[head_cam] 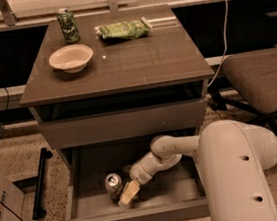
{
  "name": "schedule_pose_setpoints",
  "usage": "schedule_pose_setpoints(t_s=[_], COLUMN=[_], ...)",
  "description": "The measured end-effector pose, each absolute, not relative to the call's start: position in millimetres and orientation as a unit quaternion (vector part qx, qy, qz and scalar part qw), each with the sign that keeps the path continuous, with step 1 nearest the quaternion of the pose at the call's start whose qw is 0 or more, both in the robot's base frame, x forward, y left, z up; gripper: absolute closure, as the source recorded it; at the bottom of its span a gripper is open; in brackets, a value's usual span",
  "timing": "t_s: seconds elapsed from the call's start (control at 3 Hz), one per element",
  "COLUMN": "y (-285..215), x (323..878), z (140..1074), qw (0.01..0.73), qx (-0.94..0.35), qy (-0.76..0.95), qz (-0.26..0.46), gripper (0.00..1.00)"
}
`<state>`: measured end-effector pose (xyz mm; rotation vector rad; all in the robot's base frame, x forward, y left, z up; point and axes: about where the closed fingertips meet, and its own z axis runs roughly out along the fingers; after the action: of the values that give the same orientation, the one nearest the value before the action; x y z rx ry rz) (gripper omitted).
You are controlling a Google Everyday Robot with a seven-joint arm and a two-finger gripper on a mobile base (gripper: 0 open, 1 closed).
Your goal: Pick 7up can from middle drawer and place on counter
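Note:
The 7up can (114, 184) stands upright in the open middle drawer (90, 209), left of centre, its silver top showing. My gripper (126, 195) reaches down into the drawer from the right, right beside the can on its right side. One pale finger (129, 192) shows next to the can; whether it touches the can I cannot tell. The counter (137, 57) is the glossy grey-brown top of the cabinet above.
On the counter stand a dark green can (68, 25) at the back left, a white bowl (71, 58) and a green snack bag (122, 30). A closed drawer front (125, 124) sits above the open one. An office chair (260, 80) is at right, a cardboard box (2, 212) at left.

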<state>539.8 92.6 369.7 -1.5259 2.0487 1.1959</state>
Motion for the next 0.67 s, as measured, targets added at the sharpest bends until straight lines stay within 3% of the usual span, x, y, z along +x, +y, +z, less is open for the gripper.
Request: schedule_pose_setpoints(t_s=[0.67], y=[93.5], x=[539.8], z=[369.7], qw=[0.16], qx=[-0.534], qy=[0.717], qz=[0.419], gripper=[0.0])
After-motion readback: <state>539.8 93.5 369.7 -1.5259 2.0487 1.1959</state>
